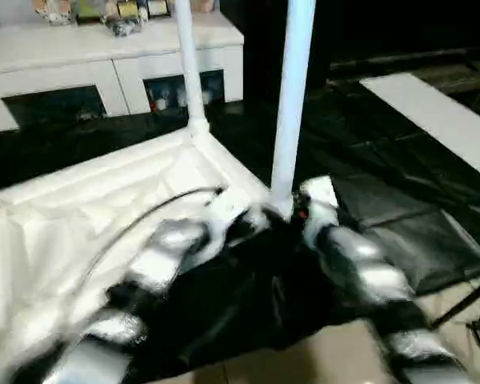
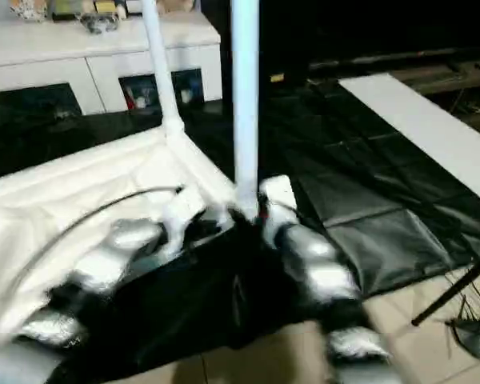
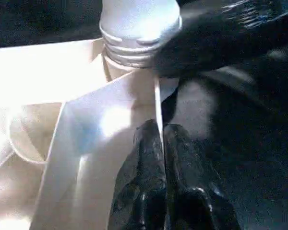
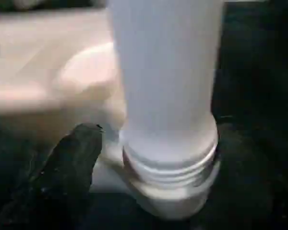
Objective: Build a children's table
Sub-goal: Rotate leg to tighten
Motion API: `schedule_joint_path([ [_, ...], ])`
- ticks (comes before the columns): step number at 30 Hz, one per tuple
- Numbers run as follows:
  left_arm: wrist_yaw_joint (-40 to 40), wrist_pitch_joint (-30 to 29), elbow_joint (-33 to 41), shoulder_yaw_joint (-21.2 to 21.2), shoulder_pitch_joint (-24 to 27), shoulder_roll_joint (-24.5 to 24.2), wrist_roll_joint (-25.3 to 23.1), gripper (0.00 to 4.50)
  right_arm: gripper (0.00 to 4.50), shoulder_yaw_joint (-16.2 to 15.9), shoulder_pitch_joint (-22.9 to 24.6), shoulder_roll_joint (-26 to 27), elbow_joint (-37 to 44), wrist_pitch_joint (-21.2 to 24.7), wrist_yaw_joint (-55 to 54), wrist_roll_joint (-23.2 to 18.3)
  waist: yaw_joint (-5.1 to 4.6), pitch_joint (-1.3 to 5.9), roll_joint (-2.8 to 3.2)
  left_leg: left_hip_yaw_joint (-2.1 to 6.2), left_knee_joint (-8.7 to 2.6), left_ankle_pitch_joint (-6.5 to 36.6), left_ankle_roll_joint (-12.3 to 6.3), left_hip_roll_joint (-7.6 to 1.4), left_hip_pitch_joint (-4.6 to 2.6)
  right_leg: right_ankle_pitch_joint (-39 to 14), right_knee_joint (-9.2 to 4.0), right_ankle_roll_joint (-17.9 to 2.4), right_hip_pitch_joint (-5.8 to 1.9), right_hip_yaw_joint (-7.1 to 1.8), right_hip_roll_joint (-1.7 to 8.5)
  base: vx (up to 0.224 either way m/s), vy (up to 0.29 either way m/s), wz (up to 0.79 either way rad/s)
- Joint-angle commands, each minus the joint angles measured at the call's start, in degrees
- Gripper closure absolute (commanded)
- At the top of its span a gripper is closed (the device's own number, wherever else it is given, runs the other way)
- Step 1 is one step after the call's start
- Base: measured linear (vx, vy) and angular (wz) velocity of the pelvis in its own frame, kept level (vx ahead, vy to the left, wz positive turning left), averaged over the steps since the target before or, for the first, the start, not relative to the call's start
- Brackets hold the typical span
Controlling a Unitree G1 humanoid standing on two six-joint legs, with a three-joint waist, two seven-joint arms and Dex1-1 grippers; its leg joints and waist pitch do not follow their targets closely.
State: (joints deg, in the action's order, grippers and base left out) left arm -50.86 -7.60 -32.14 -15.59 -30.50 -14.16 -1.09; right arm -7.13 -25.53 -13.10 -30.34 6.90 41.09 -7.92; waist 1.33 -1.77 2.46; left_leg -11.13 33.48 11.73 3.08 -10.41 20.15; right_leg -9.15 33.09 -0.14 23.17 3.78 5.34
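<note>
The tabletop (image 1: 104,216) lies underside up on a black sheet (image 1: 384,224), and two legs stand upright from its corner sockets: a far leg (image 1: 188,64) at the back corner and a near leg (image 1: 292,96) at the corner closest to the robot. The near leg's long axis runs vertically, rising out of the top of the head views. Its threaded base sits in the socket (image 4: 173,191) with several thread rings exposed above the socket mouth, so it is judged not fully seated. Both arms converge on this corner. The right gripper (image 4: 149,158) is at the base of the near leg; one finger (image 4: 72,163) shows to one side of the leg, apart from it, and the opposite finger cannot be made out, but the jaws are parted, not gripping the leg. The left gripper (image 3: 161,158) has its two fingers closed on the tabletop's thin edge wall just beside the socket, apparently steadying it. The coming move turns on the right gripper, the nearer one to the leg: the leg stands directly ahead of it, axis across the line of the fingers, suited to a closing and turning motion.
</note>
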Motion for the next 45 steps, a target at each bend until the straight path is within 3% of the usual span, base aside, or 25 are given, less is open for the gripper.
schedule_joint_path([
  [1,-9.89,1.19,3.30,-4.82,2.21,-1.22,1.56,4.50,0.39,-4.02,0.76,-2.68,5.72,0.27,10.19,-0.92,0.54,2.73,-0.69,1.22,-4.40,15.44,-4.81,-2.69,0.40,-18.91,-4.22,-11.16,-2.42,-2.34,3.26,0.000,0.000,0.00],
  [2,-11.28,1.10,4.35,-5.16,2.63,-2.11,2.00,4.50,0.39,-4.12,1.23,-4.09,6.50,-0.03,12.11,-0.85,0.82,2.88,-0.40,1.11,-4.33,14.56,-4.75,-2.77,0.18,-17.39,-4.04,-11.75,-2.38,-2.36,3.27,0.062,-0.031,0.03],
  [3,-13.58,0.62,6.04,-5.41,3.33,-3.43,3.03,4.50,0.39,-3.99,1.71,-6.22,7.54,-0.28,14.91,-0.99,1.49,3.08,-0.28,0.62,-3.91,10.66,-5.34,-2.97,-0.19,-9.86,-3.15,-14.32,-2.15,-2.32,2.87,0.061,-0.020,0.06],
  [5,-16.46,0.13,8.11,-5.36,4.19,-4.80,4.55,4.50,0.39,-3.64,1.95,-8.40,8.50,-0.47,17.74,-1.44,2.29,3.31,-0.22,0.44,-3.55,6.98,-6.15,-3.09,0.07,-3.97,-2.17,-16.02,-2.56,-2.17,2.85,0.030,-0.010,0.03],
  [9,-19.40,-1.78,11.50,-4.81,5.51,-6.10,6.31,4.50,0.39,-3.57,1.94,-10.54,10.23,0.55,20.52,-2.81,2.88,3.36,-0.10,0.42,-3.25,5.58,-7.00,-3.05,0.12,-1.80,-1.75,-16.85,-2.63,-2.06,2.81,0.000,0.000,0.00],
  [13,-19.78,-1.87,11.97,-4.58,5.83,-6.58,6.49,4.50,0.39,-5.41,1.88,-12.04,10.70,0.71,23.75,-2.66,3.06,3.11,-0.30,0.40,-3.36,7.89,-6.04,-3.00,0.24,-6.29,-2.22,-15.93,-2.51,-2.06,2.84,0.000,0.000,0.00],
  [17,-19.22,-2.12,11.87,-4.05,5.83,-6.90,6.53,4.50,0.84,-6.97,1.95,-12.67,9.86,-0.30,25.74,-0.69,3.24,2.90,-0.52,0.55,-3.59,10.17,-4.23,-3.00,0.18,-11.99,-2.75,-13.92,-2.46,-2.24,3.05,0.000,0.000,0.00],
  [28,-18.31,-2.34,11.84,-3.50,5.97,-7.14,6.17,4.50,1.76,-8.32,1.64,-13.47,8.18,-1.74,25.73,1.06,3.20,3.02,-0.62,0.56,-3.37,9.12,-4.44,-2.87,0.18,-11.46,-2.58,-13.70,-2.38,-2.25,2.89,0.000,0.000,0.00],
  [33,-18.16,-2.35,11.18,-3.62,5.99,-7.13,5.88,4.50,1.86,-8.99,2.35,-13.44,7.37,-2.20,25.93,1.87,3.21,3.10,-0.62,0.54,-3.22,8.60,-4.67,-2.78,0.23,-10.40,-2.45,-13.97,-2.45,-2.26,2.84,0.000,0.000,0.00],
  [36,-14.69,-3.03,9.71,-3.51,5.69,-6.12,4.38,4.50,1.86,-7.16,1.81,-10.69,4.14,-0.91,19.59,2.14,3.13,2.97,-0.62,0.54,-3.30,9.10,-4.59,-2.81,0.26,-11.52,-2.57,-13.87,-2.36,-2.26,2.86,0.000,0.000,0.00],
  [39,-7.55,-5.18,6.38,-2.55,4.41,-3.17,2.60,4.50,1.87,-3.35,0.56,-5.26,0.56,2.51,8.27,1.38,2.14,2.21,-0.82,0.71,-3.98,15.64,-1.98,-2.60,-0.02,-22.27,-3.85,-11.24,-2.08,-2.15,2.86,0.000,0.000,0.00],
  [40,-5.37,-5.84,5.39,-2.14,3.94,-2.15,2.25,4.50,1.87,-2.24,0.28,-3.64,-0.04,3.78,5.26,0.92,1.44,1.78,-0.61,1.07,-4.22,19.11,-0.28,-2.43,-0.48,-28.37,-4.43,-9.73,-1.77,-1.98,2.89,0.000,0.000,0.00],
  [41,-3.27,-6.25,4.48,-1.83,3.41,-1.23,1.79,4.50,1.87,-1.54,0.15,-2.32,-0.23,4.63,2.78,0.72,1.00,1.96,-0.89,1.45,-4.22,20.93,0.69,-2.26,-0.80,-32.47,-4.90,-7.72,-1.84,-1.75,3.06,0.000,0.000,0.00],
  [44,6.72,-7.31,-0.73,-0.29,0.07,3.01,-0.14,4.50,1.88,2.05,-1.39,4.13,-2.75,7.90,-11.79,0.85,0.16,2.15,-0.75,1.64,-4.46,20.29,0.75,-2.25,-0.55,-30.33,-5.05,-7.04,-1.78,-1.86,2.92,0.000,0.000,0.00],
  [45,6.72,-7.31,-0.73,-0.29,0.07,3.01,-0.14,4.50,1.88,2.05,-1.39,4.13,-2.75,7.90,-11.79,0.85,0.09,2.18,-0.68,1.69,-4.52,20.31,0.93,-2.27,-0.55,-30.13,-5.02,-7.09,-1.79,-1.80,2.91,0.000,0.000,0.00],
])
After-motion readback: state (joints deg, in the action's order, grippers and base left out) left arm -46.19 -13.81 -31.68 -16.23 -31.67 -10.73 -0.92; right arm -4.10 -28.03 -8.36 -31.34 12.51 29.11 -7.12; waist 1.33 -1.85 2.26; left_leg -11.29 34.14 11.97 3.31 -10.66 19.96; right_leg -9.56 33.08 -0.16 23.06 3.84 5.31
